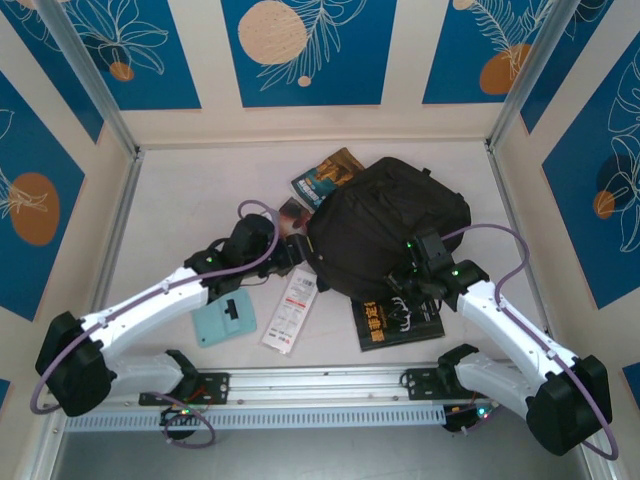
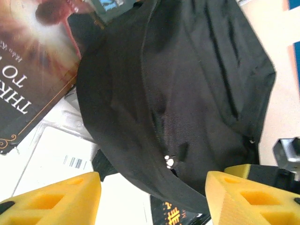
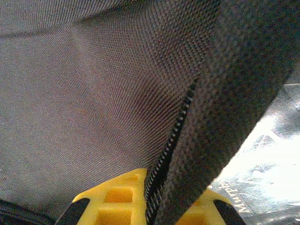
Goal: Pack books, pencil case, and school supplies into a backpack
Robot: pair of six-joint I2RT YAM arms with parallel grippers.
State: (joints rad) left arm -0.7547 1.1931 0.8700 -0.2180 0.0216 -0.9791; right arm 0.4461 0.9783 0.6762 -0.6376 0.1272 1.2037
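Teal piece [image 1: 224, 320] and white packet [image 1: 290, 310] lie left of the backpack [image 1: 385, 225]. At its left edge the left gripper [image 2: 152, 187] stands with jaws apart, holding nothing. On its near side a black book [image 1: 398, 322] pokes out. At its right the right gripper [image 3: 154, 185] pinches the zip edge.

The top camera looks down from above the near edge over the whole table [image 1: 170, 200]. Both wrist cameras sit close against the backpack [image 1: 385, 225], from its left and near-right; all three share it.
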